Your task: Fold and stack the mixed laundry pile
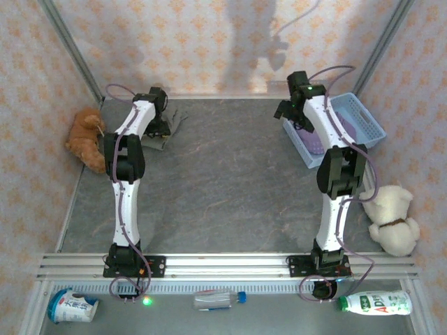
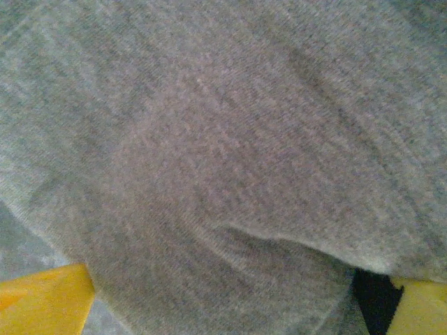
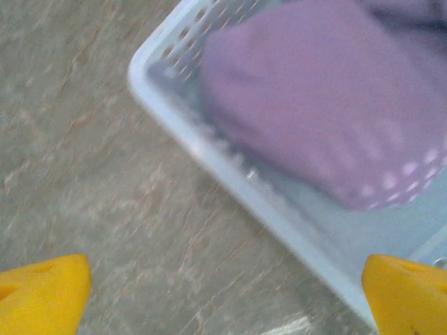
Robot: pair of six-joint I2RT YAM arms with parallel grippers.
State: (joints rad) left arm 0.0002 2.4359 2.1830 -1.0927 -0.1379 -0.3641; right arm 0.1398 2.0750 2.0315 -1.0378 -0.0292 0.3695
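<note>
Grey-brown knit garment (image 2: 230, 160) rumpled beneath the left gripper (image 2: 230, 307), whose fingers look spread, unclamped; blurred lavender shirt (image 3: 321, 105) bunched in the blue basket (image 3: 230, 178), right gripper (image 3: 223, 293) gaping beside its rim

The shirt (image 3: 314, 105) is lavender-purple. The basket (image 3: 209, 164) is light blue lattice. The other garment (image 2: 223, 139) is heathered grey-brown. The table (image 1: 230, 174) is grey with brownish marbling. The walls (image 1: 209, 42) are peach with orange floral motifs. One plush toy (image 1: 85, 138) is orange, the other plush toy (image 1: 392, 216) cream. The fingers (image 3: 42, 289) of the right gripper (image 3: 223, 296) are yellow.
</note>
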